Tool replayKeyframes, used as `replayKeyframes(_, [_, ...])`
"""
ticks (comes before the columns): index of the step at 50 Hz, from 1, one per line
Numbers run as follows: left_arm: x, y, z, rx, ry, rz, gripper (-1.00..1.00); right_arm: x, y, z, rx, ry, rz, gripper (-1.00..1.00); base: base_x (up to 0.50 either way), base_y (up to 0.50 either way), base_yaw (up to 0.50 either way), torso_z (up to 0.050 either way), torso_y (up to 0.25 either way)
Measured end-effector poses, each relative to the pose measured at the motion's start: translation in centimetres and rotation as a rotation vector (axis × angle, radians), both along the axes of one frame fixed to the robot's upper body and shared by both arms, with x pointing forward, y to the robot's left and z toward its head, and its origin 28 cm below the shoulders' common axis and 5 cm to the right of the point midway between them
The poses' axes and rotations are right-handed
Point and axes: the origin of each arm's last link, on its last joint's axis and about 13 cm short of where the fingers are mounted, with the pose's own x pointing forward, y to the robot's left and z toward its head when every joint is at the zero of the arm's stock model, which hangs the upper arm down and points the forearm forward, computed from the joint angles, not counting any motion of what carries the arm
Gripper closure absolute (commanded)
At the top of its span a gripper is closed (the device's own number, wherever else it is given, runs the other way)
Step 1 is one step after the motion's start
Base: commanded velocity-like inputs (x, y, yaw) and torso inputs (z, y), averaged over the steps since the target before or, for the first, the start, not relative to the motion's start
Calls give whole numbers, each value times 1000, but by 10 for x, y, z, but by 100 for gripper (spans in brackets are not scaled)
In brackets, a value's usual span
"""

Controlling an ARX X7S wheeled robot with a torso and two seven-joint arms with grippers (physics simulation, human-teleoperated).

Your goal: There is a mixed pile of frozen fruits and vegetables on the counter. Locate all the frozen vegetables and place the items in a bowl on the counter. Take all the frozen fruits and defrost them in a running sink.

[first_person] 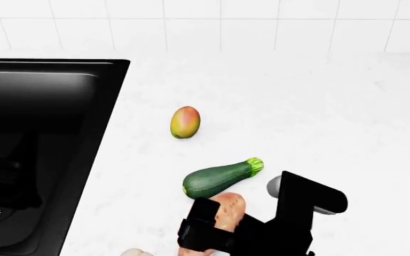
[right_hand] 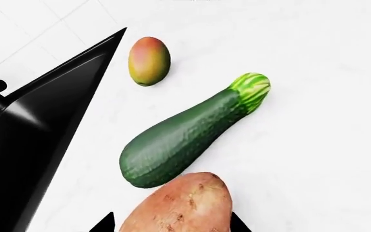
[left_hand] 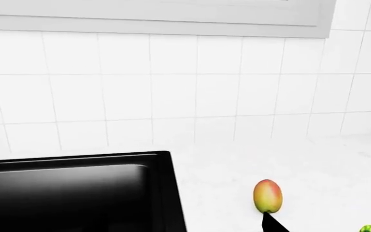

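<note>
The sweet potato (right_hand: pixel 179 205) lies on the counter (first_person: pixel 319 96), its far end touching the fat end of the zucchini (right_hand: pixel 189 133). The right gripper (right_hand: pixel 171 226) hangs over it with jaws wide, one dark fingertip on each side of the potato. The mango (first_person: pixel 185 122) sits apart, between the zucchini and the sink (first_person: pixel 41 133). Of the left gripper (left_hand: pixel 270 223) both dark fingertips show, wide apart, one by the mango and one against the sink.
</note>
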Motion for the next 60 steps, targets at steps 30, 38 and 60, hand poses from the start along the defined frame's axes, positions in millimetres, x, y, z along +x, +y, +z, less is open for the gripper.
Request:
replayKeyframes(30, [2,-8,-8,12,24,-33,-100,-27,-33,51,-233,-217,-184,100,0,0,0,0,0])
replayKeyframes(38, [5,-22,-6,6,24,-102,-100,-35,-45,65,-310,-277,-268,100,0,0,0,0,0])
replayKeyframes(60, [53,-88,3,-36,187,-446,-100,-55,-75,88,-349,-355,-419,100,0,0,0,0,0])
